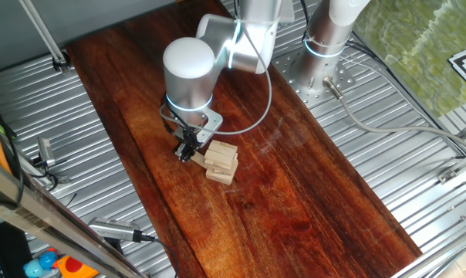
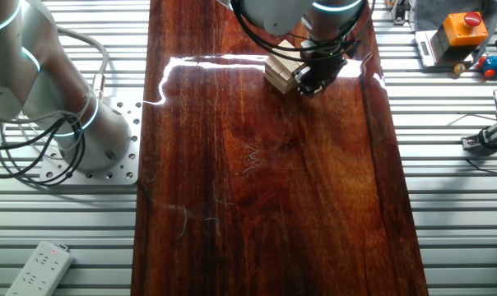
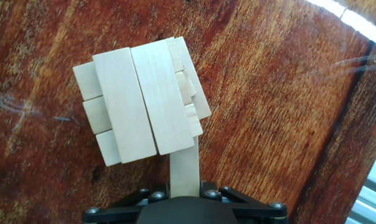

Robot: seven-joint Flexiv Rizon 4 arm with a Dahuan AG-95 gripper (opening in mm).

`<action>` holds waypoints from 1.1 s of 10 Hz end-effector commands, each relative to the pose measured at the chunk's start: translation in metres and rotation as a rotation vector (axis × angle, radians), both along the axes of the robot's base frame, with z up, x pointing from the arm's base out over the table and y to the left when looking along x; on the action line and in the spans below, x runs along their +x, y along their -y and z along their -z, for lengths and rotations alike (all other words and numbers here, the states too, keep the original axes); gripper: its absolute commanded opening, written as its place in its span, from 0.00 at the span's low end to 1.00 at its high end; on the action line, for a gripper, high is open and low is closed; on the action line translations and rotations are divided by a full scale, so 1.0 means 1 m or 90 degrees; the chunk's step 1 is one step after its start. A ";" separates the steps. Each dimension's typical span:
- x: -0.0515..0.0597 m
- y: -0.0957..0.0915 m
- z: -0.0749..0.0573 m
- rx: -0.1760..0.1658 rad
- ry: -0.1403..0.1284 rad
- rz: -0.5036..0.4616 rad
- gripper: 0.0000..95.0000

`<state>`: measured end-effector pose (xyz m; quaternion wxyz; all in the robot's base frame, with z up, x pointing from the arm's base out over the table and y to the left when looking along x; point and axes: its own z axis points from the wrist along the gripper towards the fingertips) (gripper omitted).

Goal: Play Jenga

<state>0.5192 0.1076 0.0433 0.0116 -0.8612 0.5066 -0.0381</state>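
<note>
Directly beside the fingers (image 3: 187,190) stands the Jenga stack (image 3: 141,99), one loose block (image 3: 185,167) apparently pinched lengthwise between them.

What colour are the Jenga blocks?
Pale tan, unpainted wood; the Jenga blocks show best in the hand view.

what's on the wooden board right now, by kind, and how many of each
Jenga stack: 1
loose block sticking out of the stack's side: 1
gripper right at that block: 1
total: 3
</note>
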 end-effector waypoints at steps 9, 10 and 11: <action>0.002 0.002 0.003 0.007 -0.013 -0.002 0.00; 0.002 0.002 0.003 0.007 -0.012 -0.002 0.00; 0.002 0.003 0.003 0.006 -0.012 -0.003 0.00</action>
